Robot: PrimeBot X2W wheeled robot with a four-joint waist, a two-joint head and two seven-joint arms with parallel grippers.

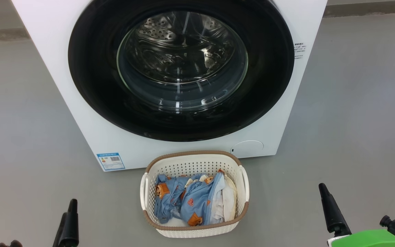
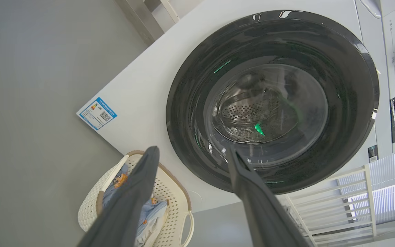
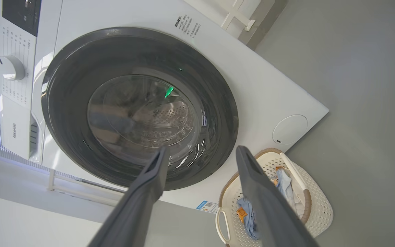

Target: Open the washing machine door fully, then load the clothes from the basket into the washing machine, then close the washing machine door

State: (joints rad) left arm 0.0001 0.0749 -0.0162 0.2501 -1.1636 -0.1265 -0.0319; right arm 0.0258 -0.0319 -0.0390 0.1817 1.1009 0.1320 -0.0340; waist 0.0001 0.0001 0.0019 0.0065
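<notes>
Both of your grippers are released and empty: the left gripper (image 2: 192, 151) and the right gripper (image 3: 202, 148) hang low, well apart on either side of the basket (image 1: 194, 164), with their fingers pointing toward the washer (image 1: 132, 151). You have the door (image 1: 182, 65) shut against the white front, and the steel drum shows through its glass. The basket stands on the grey floor (image 1: 355, 120) just in front of the washer, below the door. The clothes (image 1: 190, 199), blue with orange patches plus cream cloth, lie bunched inside it.
</notes>
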